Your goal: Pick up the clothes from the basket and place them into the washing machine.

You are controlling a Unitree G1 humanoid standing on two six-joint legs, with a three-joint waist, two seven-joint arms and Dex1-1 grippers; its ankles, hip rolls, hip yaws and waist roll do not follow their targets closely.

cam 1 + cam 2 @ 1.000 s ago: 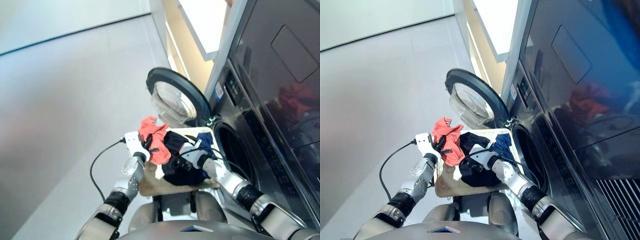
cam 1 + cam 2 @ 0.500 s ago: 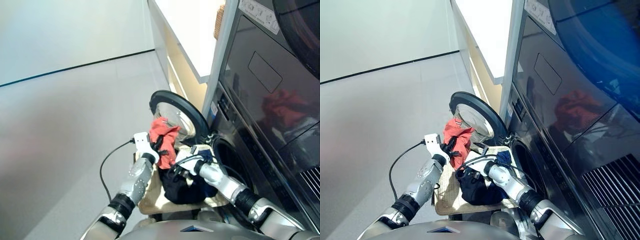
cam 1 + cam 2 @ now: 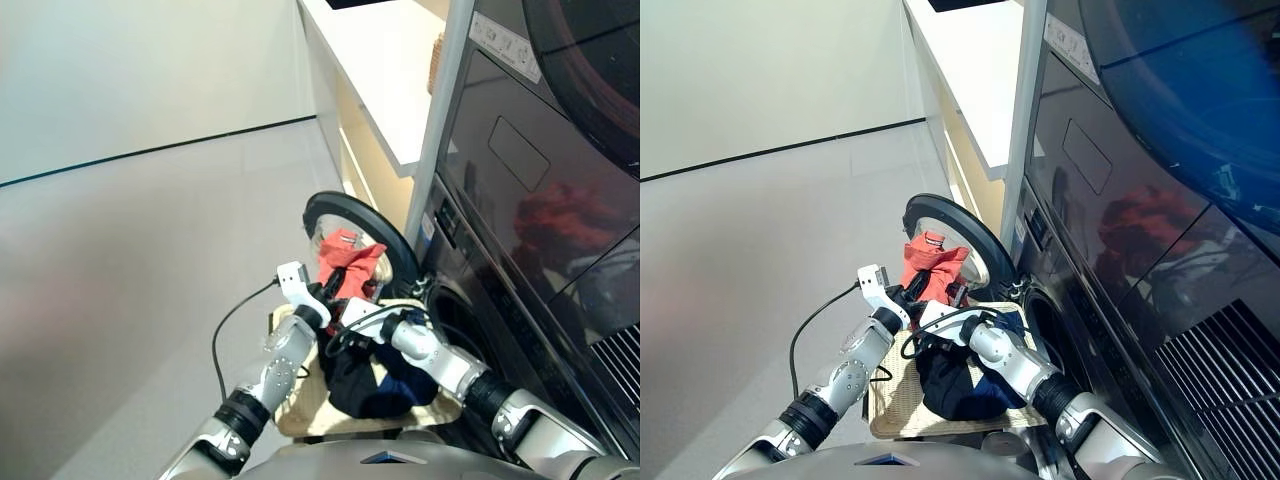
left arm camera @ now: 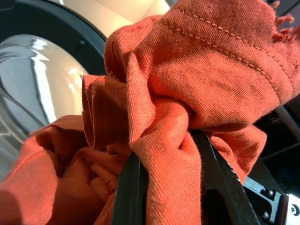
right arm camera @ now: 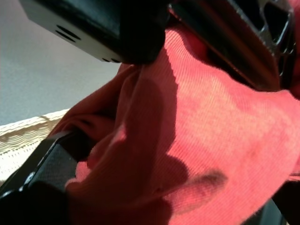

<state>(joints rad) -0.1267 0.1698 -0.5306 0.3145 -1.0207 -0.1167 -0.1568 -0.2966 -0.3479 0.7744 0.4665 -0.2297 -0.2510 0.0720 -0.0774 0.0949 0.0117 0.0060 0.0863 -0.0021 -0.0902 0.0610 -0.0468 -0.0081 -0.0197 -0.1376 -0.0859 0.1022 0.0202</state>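
The basket (image 3: 300, 415) sits just in front of the robot, low between its two arms, and the black garment (image 3: 350, 385) lies heaped in it with the navy garment (image 3: 405, 385) touching its right side. Above the heap the right gripper (image 3: 930, 312) reaches in from the right, close under the orange garment (image 3: 345, 258); its wrist view is filled with that orange cloth, with a strip of wicker rim at one edge, and one finger (image 5: 44, 164) shows beside the cloth, but whether this gripper is spread or pressed together cannot be told. The left gripper (image 3: 328, 290) is raised above the basket's far edge and pinches the orange garment: in the left wrist view both black fingers (image 4: 129, 192) press a bunched fold of the cloth between them, and the rest of the cloth bulges over and around them. The garment hangs clear of the basket, in front of the open door (image 3: 385, 245), whose glass bowl shows behind the cloth. Right of the door is the dark opening of the washer (image 3: 470, 320), just beyond the basket's right far corner. A black cable (image 3: 225, 335) loops from the left wrist over the grey floor (image 3: 120, 260).
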